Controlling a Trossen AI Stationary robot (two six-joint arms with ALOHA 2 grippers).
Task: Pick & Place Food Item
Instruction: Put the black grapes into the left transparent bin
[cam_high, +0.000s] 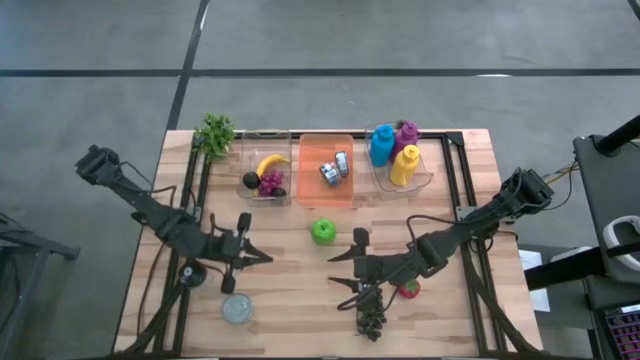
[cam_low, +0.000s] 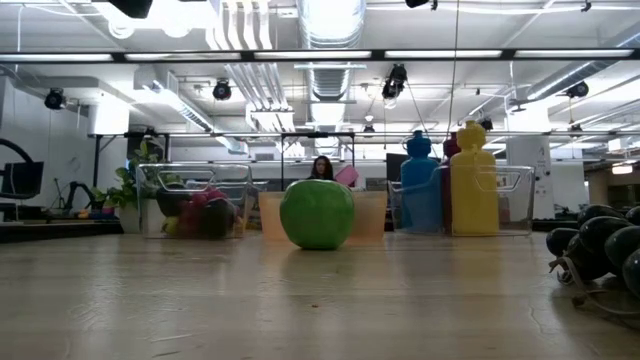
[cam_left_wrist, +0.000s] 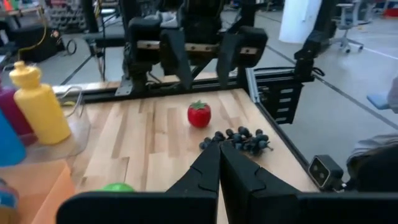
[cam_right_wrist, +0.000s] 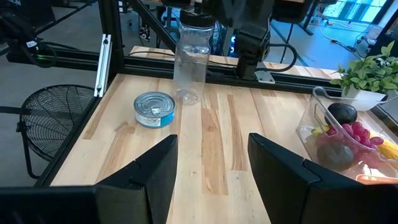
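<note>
Sitting loose on the desk (cam_high: 290, 300) near centre, green apple (cam_high: 322, 231) not yet grasped, at six o'clock of the orange tray (cam_high: 326, 197); strawberry (cam_high: 409, 290) and dark grapes (cam_high: 370, 318) lying unpicked toward four and five o'clock. Hovering just at the apple's four o'clock, right gripper (cam_high: 345, 272) spread and empty; left gripper (cam_high: 258, 258) clenched on nothing at eight o'clock. Judged barely begun: picking and placing all left.

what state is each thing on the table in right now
left gripper: shut, empty
right gripper: open, empty
green apple: loose on table
strawberry: upright on table
dark grapes: lying on table
tin can: upright
yellow bottle: in clear bin
</note>
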